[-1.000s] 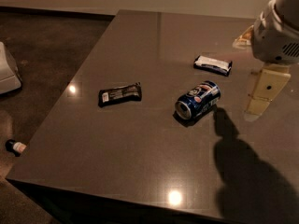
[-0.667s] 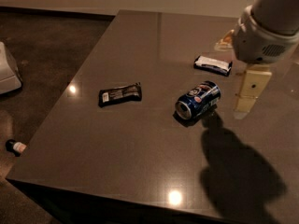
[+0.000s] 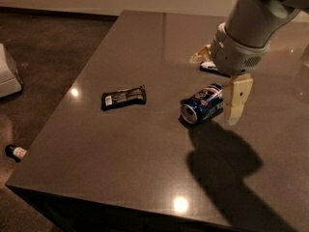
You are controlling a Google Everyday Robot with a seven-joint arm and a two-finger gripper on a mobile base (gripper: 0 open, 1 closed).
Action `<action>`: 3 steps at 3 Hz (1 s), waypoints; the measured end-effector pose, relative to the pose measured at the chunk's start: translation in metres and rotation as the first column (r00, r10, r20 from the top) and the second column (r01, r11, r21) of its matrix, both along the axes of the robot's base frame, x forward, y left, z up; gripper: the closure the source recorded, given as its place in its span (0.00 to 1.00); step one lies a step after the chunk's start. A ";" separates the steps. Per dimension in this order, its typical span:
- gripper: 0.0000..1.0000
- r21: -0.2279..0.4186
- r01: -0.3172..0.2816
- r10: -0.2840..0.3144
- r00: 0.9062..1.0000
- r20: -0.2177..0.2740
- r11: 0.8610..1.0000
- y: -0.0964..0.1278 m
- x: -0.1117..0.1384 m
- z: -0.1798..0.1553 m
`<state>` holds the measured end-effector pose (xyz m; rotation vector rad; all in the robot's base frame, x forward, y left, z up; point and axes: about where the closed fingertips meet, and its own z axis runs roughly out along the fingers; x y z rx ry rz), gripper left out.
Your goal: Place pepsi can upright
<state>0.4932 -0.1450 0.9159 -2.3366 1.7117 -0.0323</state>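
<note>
The pepsi can [image 3: 203, 103] is dark blue with a round logo. It lies on its side near the middle of the grey table [image 3: 145, 47], its silver top facing the front left. My gripper [image 3: 220, 78] hangs from the arm at the upper right, just right of and above the can. It is open and empty. One cream finger [image 3: 239, 98] points down close beside the can's right end. The other finger [image 3: 200, 55] shows behind the wrist.
A flat black snack wrapper [image 3: 123, 97] lies left of the can. A black-and-white snack bar [image 3: 208, 67] lies behind it, mostly hidden by my arm. On the floor at the left are a small bottle [image 3: 14, 152] and a white object [image 3: 7, 76].
My arm and gripper have moved left, in toward the can; the near finger now hangs right beside it. The arm now covers most of the snack bar. The can has not moved.
</note>
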 end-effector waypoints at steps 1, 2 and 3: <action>0.00 -0.021 -0.101 0.100 0.994 -0.030 0.995 0.013 -0.003 -0.019; 0.00 -0.031 -0.159 0.157 0.985 -0.068 0.987 0.020 -0.006 -0.034; 0.18 -0.038 -0.184 0.180 0.979 -0.097 0.982 0.023 -0.007 -0.045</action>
